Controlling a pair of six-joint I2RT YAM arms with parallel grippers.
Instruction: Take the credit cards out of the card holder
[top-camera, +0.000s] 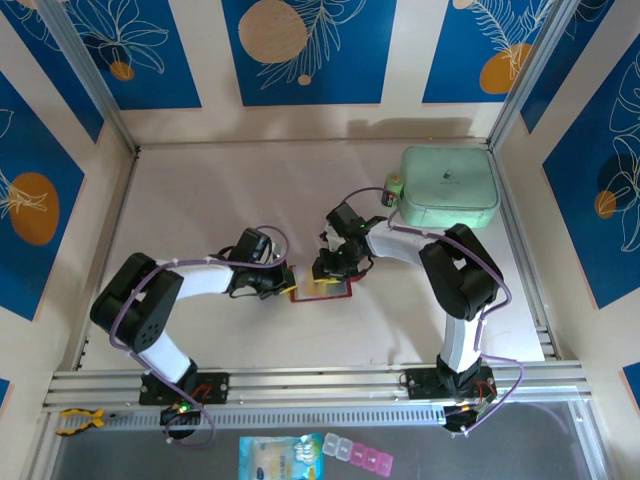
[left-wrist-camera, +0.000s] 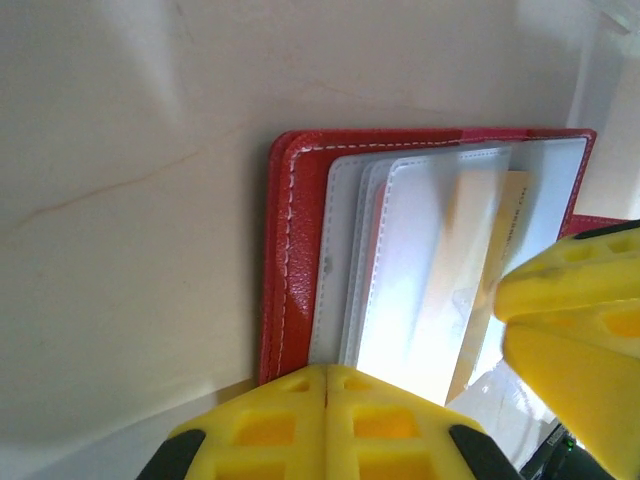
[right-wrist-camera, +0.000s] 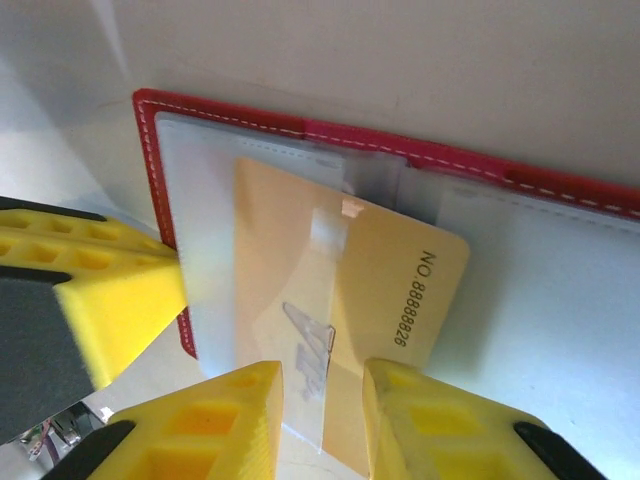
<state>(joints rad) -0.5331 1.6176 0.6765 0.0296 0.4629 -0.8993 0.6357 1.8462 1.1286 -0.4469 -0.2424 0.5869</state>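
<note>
the card holder (left-wrist-camera: 290, 250) lay open on the counter (left-wrist-camera: 130, 200) between the two arms, and one side of it ran off the frame in the right wrist view. a tan-gold credit card (right-wrist-camera: 360, 280) stuck partly out of a clear pocket (right-wrist-camera: 200, 220), one end dulled behind the plastic. whether more cards sat inside could not be told. the left fingers (left-wrist-camera: 327, 400) were closed on the holder's edge. the right fingers (top-camera: 330, 268) stood slightly apart astride the card's near end, and contact could not be made out.
</note>
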